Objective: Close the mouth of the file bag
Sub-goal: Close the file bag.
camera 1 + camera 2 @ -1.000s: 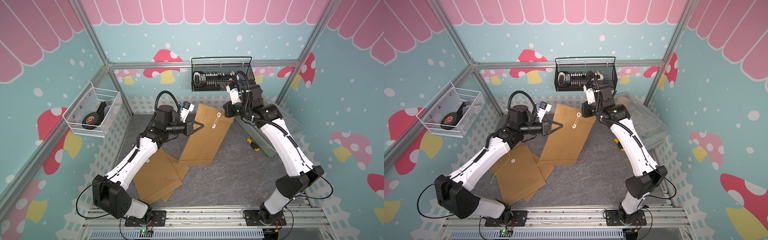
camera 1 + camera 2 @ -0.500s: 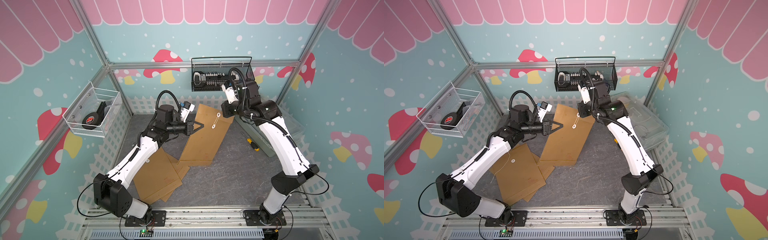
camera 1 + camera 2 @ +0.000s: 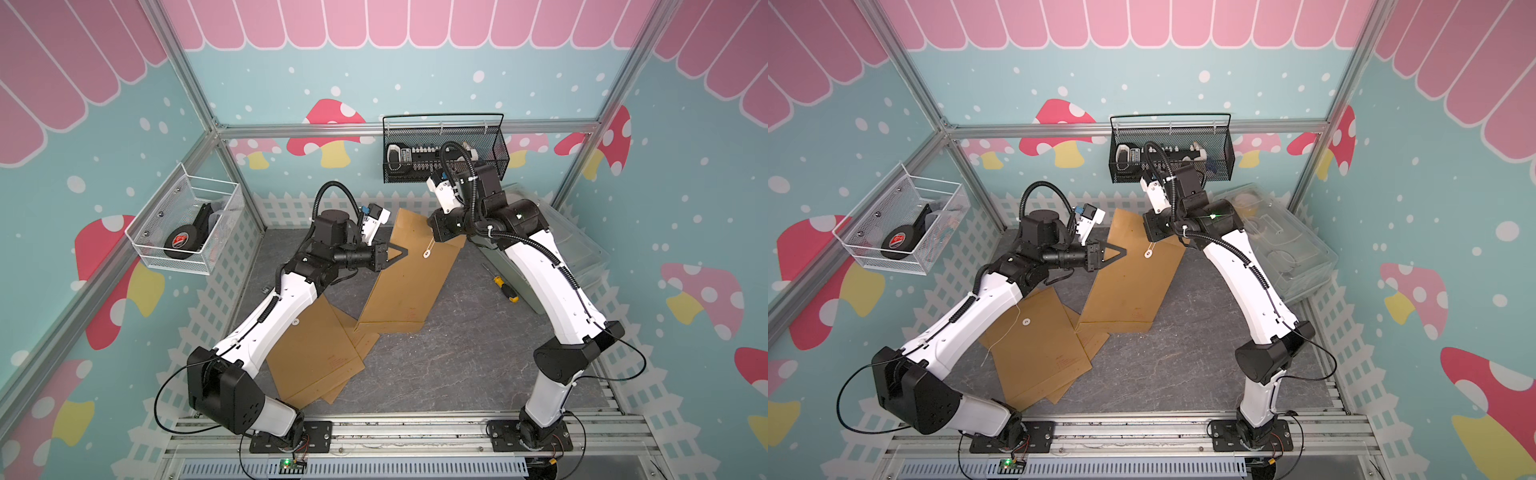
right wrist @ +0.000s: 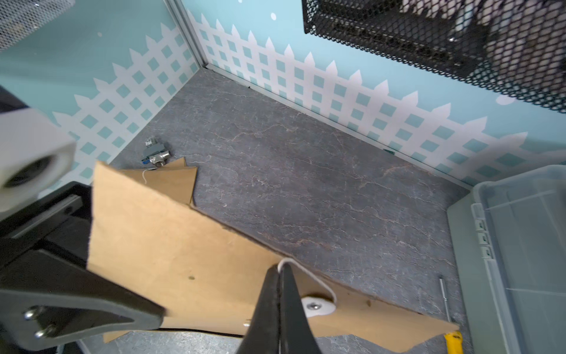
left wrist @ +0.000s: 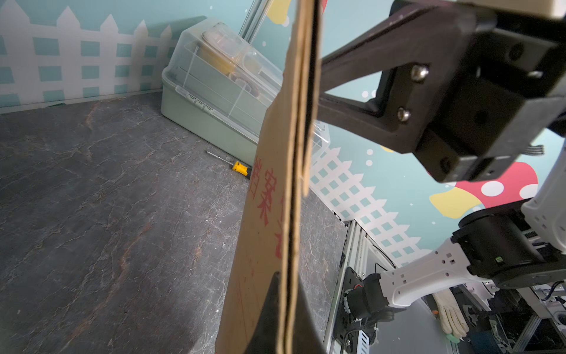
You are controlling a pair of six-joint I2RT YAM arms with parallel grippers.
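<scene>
The file bag [image 3: 407, 282] is brown and is held tilted, a little toward 12 o'clock from the middle of the table [image 3: 457, 365]. Its bottom edge hangs above the table and its mouth end is up in the air.

Near the mouth end there is a small white round button [image 3: 426, 254]. A thin white string [image 4: 288, 260] loops up from it.

The left gripper [image 3: 399, 252] is clamped on the bag's edge at the 9 o'clock side and holds it up. The right gripper [image 4: 279, 275] is at about 1 o'clock from the bag's middle. Its two fingers are pressed together on the string, just beside the button.

I think the step now is tying the mouth shut. The string looks loose, not wrapped tight. The next move likely needs the right gripper to lead the string round and round the button. It should keep the string pulled a bit so it does not slip off. The left gripper needs to hold the bag steady.

At 7 o'clock from the bag, more brown bags [image 3: 316, 357] lie flat, and the held bag's bottom edge hangs above one of them. A yellow screwdriver [image 3: 505, 288] lies at 3 o'clock. A clear box [image 3: 552, 249] sits at 2 o'clock.
</scene>
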